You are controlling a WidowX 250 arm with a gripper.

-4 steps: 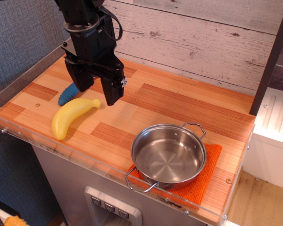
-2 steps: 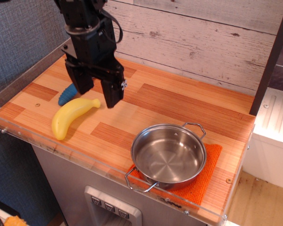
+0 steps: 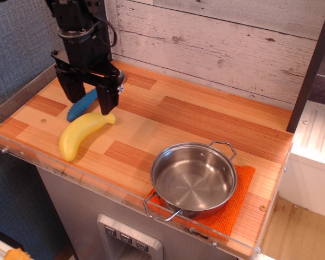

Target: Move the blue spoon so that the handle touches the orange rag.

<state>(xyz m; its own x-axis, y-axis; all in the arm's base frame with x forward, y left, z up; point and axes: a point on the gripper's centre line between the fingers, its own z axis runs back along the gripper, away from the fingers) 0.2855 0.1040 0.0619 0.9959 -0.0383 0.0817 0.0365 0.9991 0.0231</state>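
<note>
Worktop [image 3: 206, 116] of striped orange-brown wood fills the scene, with a whitewashed plank wall [image 3: 222, 38] behind it. Over the far left corner hangs the black end effector [image 3: 90, 96], its two fingers spread apart with nothing between them. The blue spoon [image 3: 81, 105] lies right under it: only the ribbed blue handle shows, poking out between the fingers toward the left edge, while the metal bowl is hidden behind the arm. Whether the fingertips touch the spoon or the wood, I cannot tell. Just beside the handle, on the near side, a yellow toy banana [image 3: 82, 134] lies at a slant. Well apart from all that, at the front right corner, the orange rag [image 3: 235, 208] sits flat with a steel pan [image 3: 194, 179] resting on top, covering most of it.
</note>
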